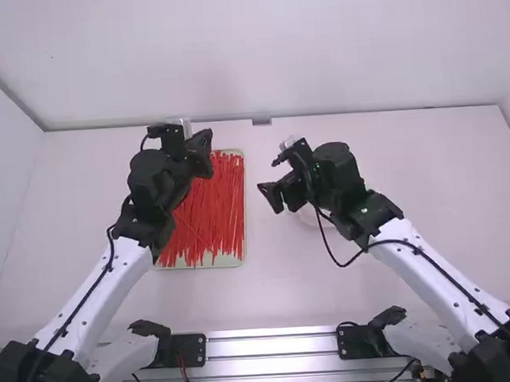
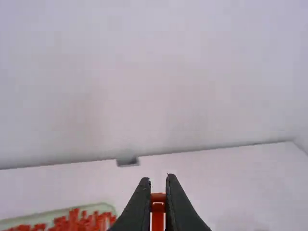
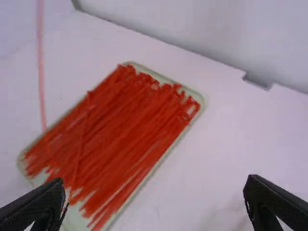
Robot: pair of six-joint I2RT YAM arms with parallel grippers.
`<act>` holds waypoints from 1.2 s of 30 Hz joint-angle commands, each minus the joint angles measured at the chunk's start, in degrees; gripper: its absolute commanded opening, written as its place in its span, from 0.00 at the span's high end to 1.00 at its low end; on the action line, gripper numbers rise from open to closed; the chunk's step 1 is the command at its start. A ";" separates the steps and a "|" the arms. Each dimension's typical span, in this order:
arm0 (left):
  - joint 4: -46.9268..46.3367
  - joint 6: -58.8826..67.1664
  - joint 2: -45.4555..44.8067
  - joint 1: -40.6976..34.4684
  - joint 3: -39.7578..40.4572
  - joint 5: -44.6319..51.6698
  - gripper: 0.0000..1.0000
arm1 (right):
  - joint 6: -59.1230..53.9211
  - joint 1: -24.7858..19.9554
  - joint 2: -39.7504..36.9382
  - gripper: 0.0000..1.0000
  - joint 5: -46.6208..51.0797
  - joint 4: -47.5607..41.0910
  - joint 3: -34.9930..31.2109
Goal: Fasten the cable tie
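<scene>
Item one, my left gripper (image 2: pixel 157 180): two black tapered fingers drawn almost together, pinching one red cable tie (image 2: pixel 157 204) by a short flat section; I cannot tell whether that is the head end. It is held up above the far end of the tray, facing the back wall. In the right wrist view a thin red strand (image 3: pixel 41 72) runs straight down over the table, which I take to be the same tie hanging free. Item two, my right gripper (image 3: pixel 153 185): fingers spread wide, nothing between them, held above the table just beside the tray and turned towards it. Progress, as I judge it: one tie is lifted out and held; no loop is formed, and the tail is not yet through the head. Left to do: catch the loose end with the open gripper, then let go of the tie with the left one. Item three, tray (image 3: pixel 202 102): flat, rectangular, pale green, with rounded corners and a low rim. Item four, heap of ties (image 3: pixel 120 139): many slim, smooth red plastic strips lying roughly parallel lengthwise, ends ragged. Item five, table (image 1: pixel 427 172): white, matt, plain.
</scene>
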 commanded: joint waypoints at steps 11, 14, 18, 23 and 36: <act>11.69 -3.56 -1.70 -5.92 -0.42 3.21 0.97 | 3.45 -2.23 -2.99 0.02 -12.85 9.01 1.95; 13.33 -3.61 -1.68 -6.49 -0.42 3.23 0.97 | 3.48 -4.39 -2.14 0.02 -20.09 12.02 1.95; 14.75 -6.36 -1.68 -6.80 -0.44 3.28 0.97 | 5.31 -5.81 -0.63 0.02 -26.64 15.45 1.95; 16.46 -8.57 -1.36 -8.00 -0.44 3.17 0.97 | 8.04 -5.25 2.84 0.02 -27.56 20.00 1.95; 20.41 -9.18 -0.59 -11.28 -0.44 -0.04 0.96 | 10.27 -3.78 6.34 0.22 -27.74 23.80 1.97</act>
